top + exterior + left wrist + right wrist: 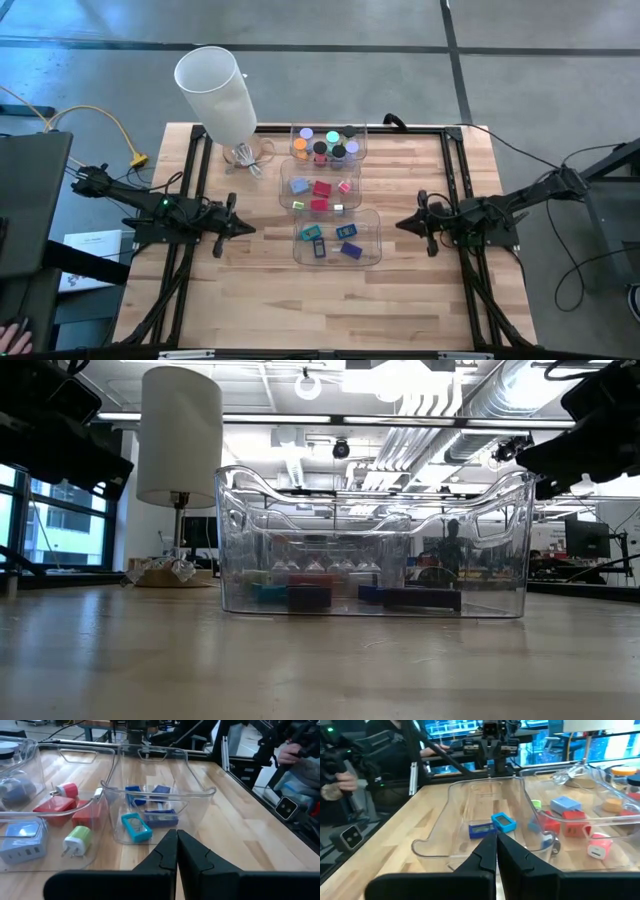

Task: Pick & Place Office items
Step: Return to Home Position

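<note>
Three clear bins stand in a row down the table's middle. The far bin [328, 143] holds round discs, orange, teal, black and lavender. The middle bin [320, 188] holds red, pink and blue blocks. The near bin [337, 238] holds teal, blue and purple blocks, among them a teal block [136, 827]. My left gripper [248, 228] hovers shut left of the near bin, pointing at it. My right gripper [402, 224] hovers shut right of it. Both are empty, and their shut fingers show in the left wrist view [177, 851] and right wrist view [496, 851].
A tall white cylinder [215, 92] on a thin stand rises at the table's far left. A yellow cable [120, 135] runs off the far left corner. A person's hand [340, 780] shows off the table's near left corner. Bare wood lies along the near edge.
</note>
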Robot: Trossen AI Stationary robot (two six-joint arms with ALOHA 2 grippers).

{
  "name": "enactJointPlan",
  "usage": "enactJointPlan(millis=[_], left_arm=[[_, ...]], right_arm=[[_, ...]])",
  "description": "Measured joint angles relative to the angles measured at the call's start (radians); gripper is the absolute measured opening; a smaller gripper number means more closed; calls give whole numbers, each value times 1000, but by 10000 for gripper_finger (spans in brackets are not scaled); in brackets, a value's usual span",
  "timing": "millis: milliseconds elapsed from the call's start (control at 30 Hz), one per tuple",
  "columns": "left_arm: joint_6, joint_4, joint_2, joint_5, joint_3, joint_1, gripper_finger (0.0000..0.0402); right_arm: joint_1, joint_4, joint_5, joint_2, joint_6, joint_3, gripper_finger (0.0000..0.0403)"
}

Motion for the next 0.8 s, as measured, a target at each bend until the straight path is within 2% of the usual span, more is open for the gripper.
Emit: enactJointPlan(millis=[233, 800], left_arm=[[106, 0, 0, -3, 0, 0, 1], [82, 5, 0, -4, 0, 0, 1]], right_arm=[[0, -1, 38, 6, 0, -1, 2], [0, -1, 38, 6, 3, -1, 2]])
